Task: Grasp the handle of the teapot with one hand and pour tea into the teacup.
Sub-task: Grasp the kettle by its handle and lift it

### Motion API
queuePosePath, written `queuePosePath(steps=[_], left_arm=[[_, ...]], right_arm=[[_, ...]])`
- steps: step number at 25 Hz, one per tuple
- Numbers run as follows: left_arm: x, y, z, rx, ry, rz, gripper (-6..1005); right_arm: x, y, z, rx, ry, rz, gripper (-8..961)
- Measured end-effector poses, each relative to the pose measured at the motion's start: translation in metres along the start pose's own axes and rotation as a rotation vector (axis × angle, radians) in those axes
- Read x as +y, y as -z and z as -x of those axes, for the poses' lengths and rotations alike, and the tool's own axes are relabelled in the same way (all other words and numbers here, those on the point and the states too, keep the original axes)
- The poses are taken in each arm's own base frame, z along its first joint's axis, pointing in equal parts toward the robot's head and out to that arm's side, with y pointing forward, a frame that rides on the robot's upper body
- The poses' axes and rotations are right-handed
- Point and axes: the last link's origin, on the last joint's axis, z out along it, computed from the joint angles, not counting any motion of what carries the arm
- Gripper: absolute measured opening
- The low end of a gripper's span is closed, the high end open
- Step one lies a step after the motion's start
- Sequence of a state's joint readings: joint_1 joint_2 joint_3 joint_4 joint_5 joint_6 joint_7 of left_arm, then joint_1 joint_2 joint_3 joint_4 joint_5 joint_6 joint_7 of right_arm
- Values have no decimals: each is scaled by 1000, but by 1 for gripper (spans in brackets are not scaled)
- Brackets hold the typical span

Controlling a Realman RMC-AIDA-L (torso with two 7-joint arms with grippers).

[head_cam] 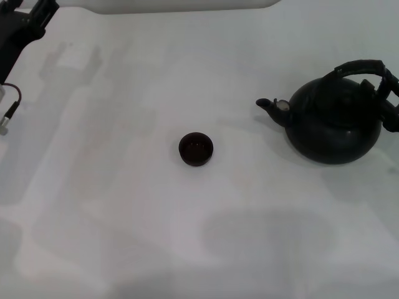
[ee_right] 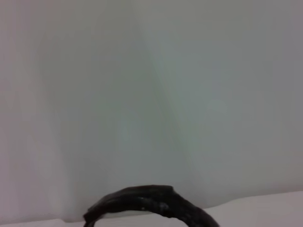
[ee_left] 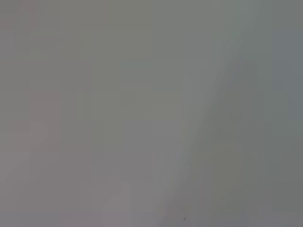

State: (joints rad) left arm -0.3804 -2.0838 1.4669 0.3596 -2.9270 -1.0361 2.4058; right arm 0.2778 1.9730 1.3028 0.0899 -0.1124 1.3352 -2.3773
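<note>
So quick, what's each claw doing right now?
Left claw: parked at the table's far left corner, holding nothing; open.
Right claw: open at the teapot's handle; the handle looks ungripped.

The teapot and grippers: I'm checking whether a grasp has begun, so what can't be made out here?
- Right gripper: hard to make out against the black teapot in the head view; its wrist view shows only the handle, cut off by the picture's edge.
- Left gripper: cropped at the head view's corner; the left wrist view shows blank surface.
- Teapot: black on black hides the lid.
- Teacup: contents too dark to tell.
</note>
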Motion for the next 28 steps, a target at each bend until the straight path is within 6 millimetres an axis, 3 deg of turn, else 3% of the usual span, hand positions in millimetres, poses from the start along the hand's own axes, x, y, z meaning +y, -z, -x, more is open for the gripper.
queuePosePath(steps=[6,16,23,28], left_arm=[[0,0,0,0,-2,-1,807],[0,0,0,1,-6,1,806],[-1,1,0,-1,-6,-1,805],[0,1,3,-11,-2,0,805]], right_arm=[[0,4,0,-14,-4,-1,669],[3,4,2,-30,8,11,225],[13,2,7,-80,43,58,214],[27,-22,23,-133,75,159,215]])
